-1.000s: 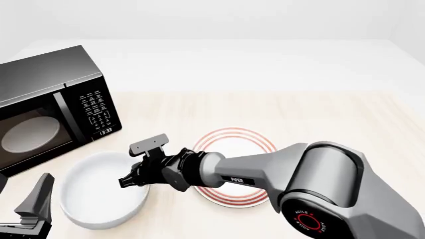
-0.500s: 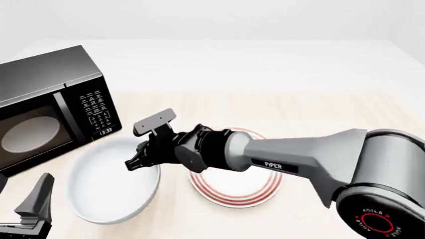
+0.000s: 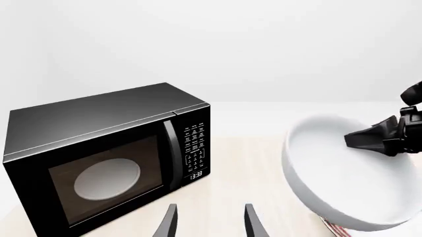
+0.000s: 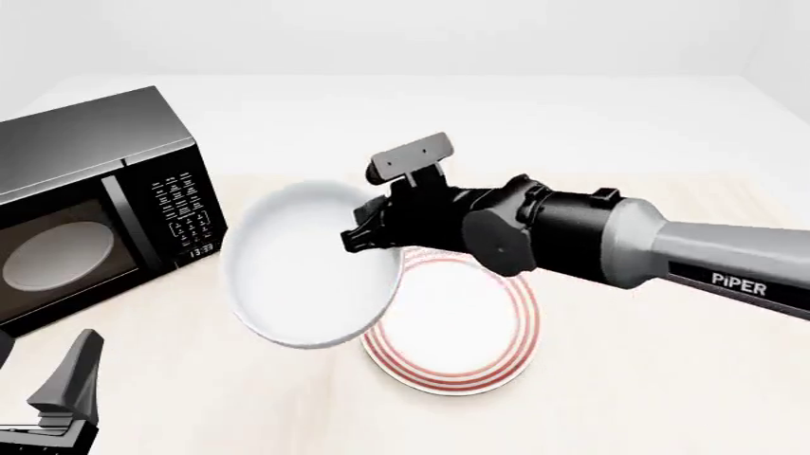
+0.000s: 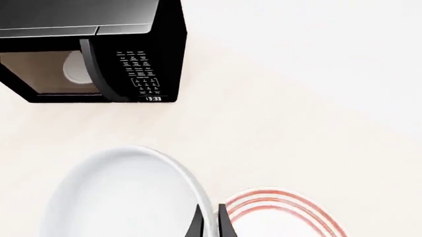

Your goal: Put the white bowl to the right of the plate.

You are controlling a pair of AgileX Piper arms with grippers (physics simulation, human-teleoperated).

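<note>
One gripper [image 4: 358, 237] — right — clamping white bowl [image 4: 310, 270]

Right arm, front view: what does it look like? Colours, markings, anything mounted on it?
Black tubular forearm with white "PIPER" lettering, then a bulky black wrist housing and the black right gripper with tapered fingers. A small black box, likely the wrist camera, sits on a bracket above. No cables visible. The left gripper looks dark grey-black.

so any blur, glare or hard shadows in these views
Front view: sharp and evenly lit, with only a faint soft shadow under the bowl, which blends into the pale table. Left wrist view: crisp, mild sheen on the microwave top, no glare. Right wrist view: sharp, shadows barely visible around the plate.
</note>
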